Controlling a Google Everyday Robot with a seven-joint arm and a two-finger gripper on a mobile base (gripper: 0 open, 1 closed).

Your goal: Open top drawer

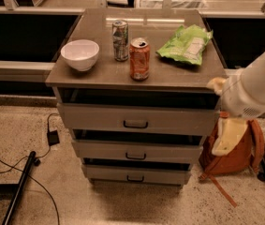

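The top drawer [169, 120] is the wide grey front just under the cabinet's top, with a small dark loop handle [136, 124] at its centre. A dark gap shows above the front. My white arm [256, 90] comes in from the right edge, beside the cabinet's right front corner. My gripper [226, 136] is the cream-tipped end of the arm, by the top drawer's upper right corner and about level with the cabinet top. It is apart from the handle.
On the cabinet top [179, 74] stand a white bowl [80, 54], a silver can [120, 33], an orange can [139, 58] and a green chip bag [187, 43]. Two narrower drawers [136, 153] sit below. An orange backpack [244, 156] lies right of the cabinet, cables and a dark pole [19, 184] left.
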